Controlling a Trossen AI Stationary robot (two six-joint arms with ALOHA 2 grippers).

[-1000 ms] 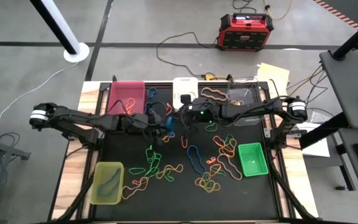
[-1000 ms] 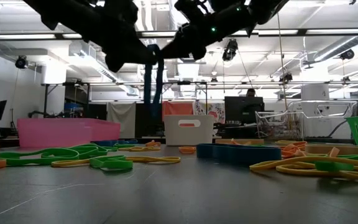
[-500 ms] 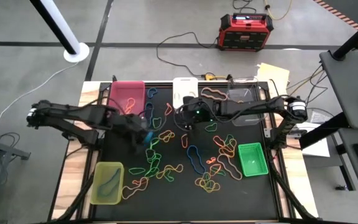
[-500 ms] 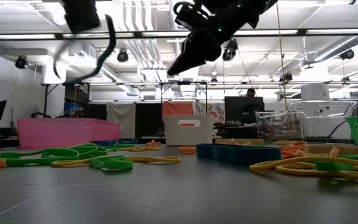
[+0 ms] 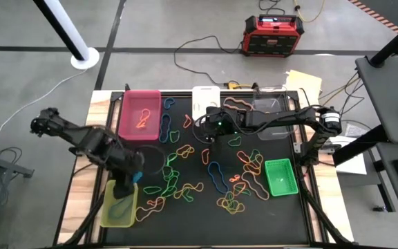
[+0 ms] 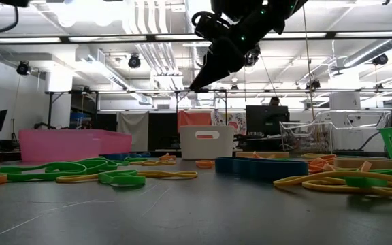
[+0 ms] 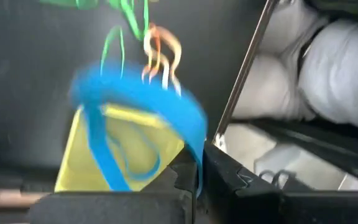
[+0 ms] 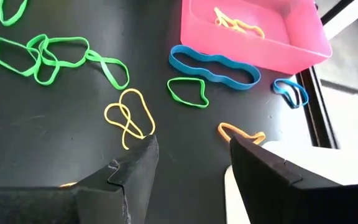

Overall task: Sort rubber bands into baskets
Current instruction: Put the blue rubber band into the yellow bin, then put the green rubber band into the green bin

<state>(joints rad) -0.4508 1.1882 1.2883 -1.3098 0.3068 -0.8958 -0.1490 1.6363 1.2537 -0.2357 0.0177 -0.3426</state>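
- Blue rubber band (image 7: 138, 118) hangs from the left gripper (image 5: 131, 181), whose fingers are clenched on it; the loop dangles right over the yellow-green basket (image 5: 119, 203) at the mat's near left corner (the wrist view shows the yellow tray directly beneath the blue loop).
- Right gripper (image 5: 211, 133) hovers above the mat just in front of the white basket (image 5: 204, 97), its fingers spread apart and holding nothing; in its wrist view the two dark fingers (image 8: 132, 168) stand clearly separated over bare mat.
- Pink basket (image 5: 141, 114) sits at the far left of the mat with an orange band (image 5: 142, 118) lying in it.
- Beside that pink tray, on the mat, lies a long blue band (image 8: 214, 65), with a small green loop (image 8: 188, 91) and a yellow band (image 8: 130, 116) near it.
- Clear basket (image 5: 271, 114) stands at the far right, and the bright green basket (image 5: 280, 177) further forward on the right.
- Many loose rubber bands (image 5: 206, 176) in green, orange, yellow and blue are scattered across the middle of the black mat (image 5: 192, 221), between the baskets.
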